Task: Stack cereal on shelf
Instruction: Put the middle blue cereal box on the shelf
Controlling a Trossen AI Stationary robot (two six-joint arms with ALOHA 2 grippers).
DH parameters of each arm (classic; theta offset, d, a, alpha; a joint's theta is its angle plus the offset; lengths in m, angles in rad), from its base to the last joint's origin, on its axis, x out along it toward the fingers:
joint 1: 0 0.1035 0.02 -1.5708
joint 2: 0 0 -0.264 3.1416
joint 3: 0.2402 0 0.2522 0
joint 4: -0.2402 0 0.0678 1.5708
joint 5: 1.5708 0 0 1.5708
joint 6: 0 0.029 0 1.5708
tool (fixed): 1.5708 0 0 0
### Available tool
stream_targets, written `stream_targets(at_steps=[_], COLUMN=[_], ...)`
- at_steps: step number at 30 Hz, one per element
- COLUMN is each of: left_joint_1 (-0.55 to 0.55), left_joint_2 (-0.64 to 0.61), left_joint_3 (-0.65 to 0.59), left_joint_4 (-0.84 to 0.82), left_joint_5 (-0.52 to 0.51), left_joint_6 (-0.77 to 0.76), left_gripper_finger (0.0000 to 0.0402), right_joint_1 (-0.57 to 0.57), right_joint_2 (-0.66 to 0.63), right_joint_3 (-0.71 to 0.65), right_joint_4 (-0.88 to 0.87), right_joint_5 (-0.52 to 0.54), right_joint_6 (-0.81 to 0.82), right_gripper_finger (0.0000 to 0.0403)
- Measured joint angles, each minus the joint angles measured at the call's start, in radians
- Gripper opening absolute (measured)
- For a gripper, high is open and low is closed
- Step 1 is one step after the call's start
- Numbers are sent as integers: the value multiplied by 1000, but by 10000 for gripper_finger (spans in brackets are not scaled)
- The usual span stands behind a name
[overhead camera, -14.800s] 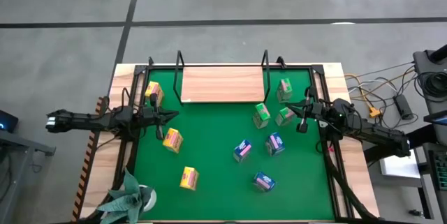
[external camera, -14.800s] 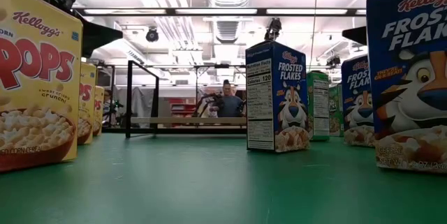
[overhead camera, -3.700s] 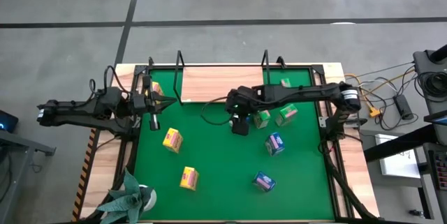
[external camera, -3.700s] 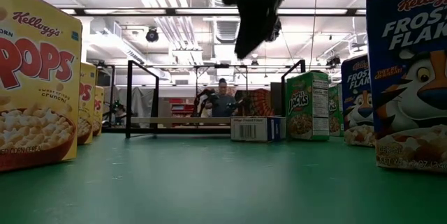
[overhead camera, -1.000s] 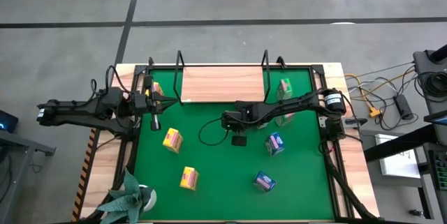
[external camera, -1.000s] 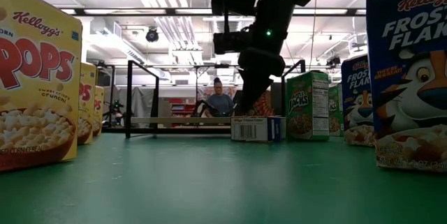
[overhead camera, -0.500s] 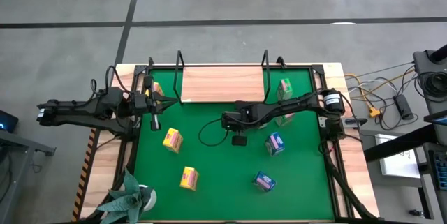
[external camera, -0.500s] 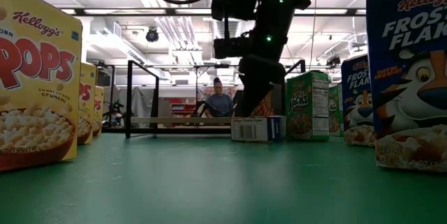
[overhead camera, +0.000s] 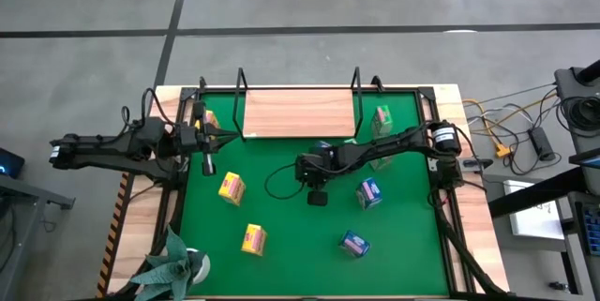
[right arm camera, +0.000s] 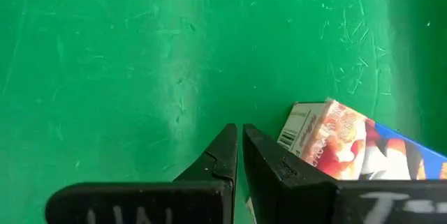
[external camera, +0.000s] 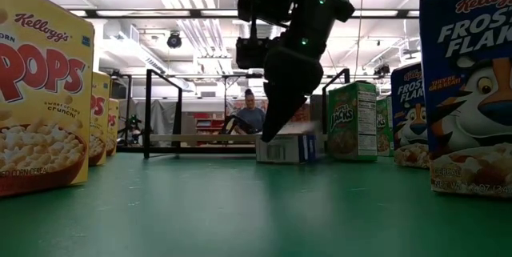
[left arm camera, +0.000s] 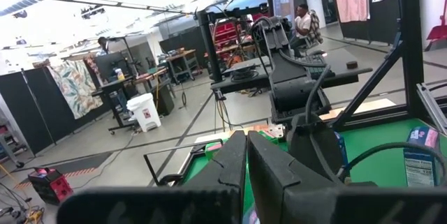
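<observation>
Your right tool (overhead camera: pixel 317 197) sits closed and empty at the frame's centre, just beside the toppled blue cereal box (external camera: pixel 286 148). Your left tool (overhead camera: pixel 207 164) waits closed at upper left, left of the shelf (overhead camera: pixel 298 113) at top centre.

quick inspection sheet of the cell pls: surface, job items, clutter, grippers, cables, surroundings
Surface: green mat on a wooden table.
Job's things: shelf bare; yellow boxes on the left, green boxes and blue boxes on the right; one blue box lies flat.
Clutter: potted plant at the near left corner.
Grippers: right gripper shut, low beside the flat box; left gripper shut, near the shelf's left end.
Cables: loose wires off the table's right edge.
Surroundings: person seated far behind.
</observation>
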State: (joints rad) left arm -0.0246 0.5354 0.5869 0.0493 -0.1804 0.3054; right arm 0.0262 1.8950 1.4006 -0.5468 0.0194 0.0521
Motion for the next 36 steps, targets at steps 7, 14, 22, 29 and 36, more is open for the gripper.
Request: stream_targets(at_steps=[7, 14, 22, 29, 36], left_joint_1=[0, -1, 0, 0, 0], left_joint_2=[0, 90, 340, 602, 833], left_joint_3=[0, 0, 69, 157, 243], left_joint_4=[-1, 53, 120, 90, 94], left_joint_5=[12, 124, 122, 121, 111], left_joint_6=[-9, -77, -125, -175, -226], left_gripper_finger=[0, 0, 0, 0, 0], right_joint_1=[0, 17, 51, 50, 50], right_joint_2=[-12, -150, -387, -569, -682], right_joint_3=[64, 76, -78, -311, -433], right_joint_4=[-99, -205, -52, 190, 257], right_joint_5=[7, 134, 217, 219, 230], right_joint_6=[-23, -71, -108, -150, -79], right_gripper_finger=[13, 11, 9, 9, 9])
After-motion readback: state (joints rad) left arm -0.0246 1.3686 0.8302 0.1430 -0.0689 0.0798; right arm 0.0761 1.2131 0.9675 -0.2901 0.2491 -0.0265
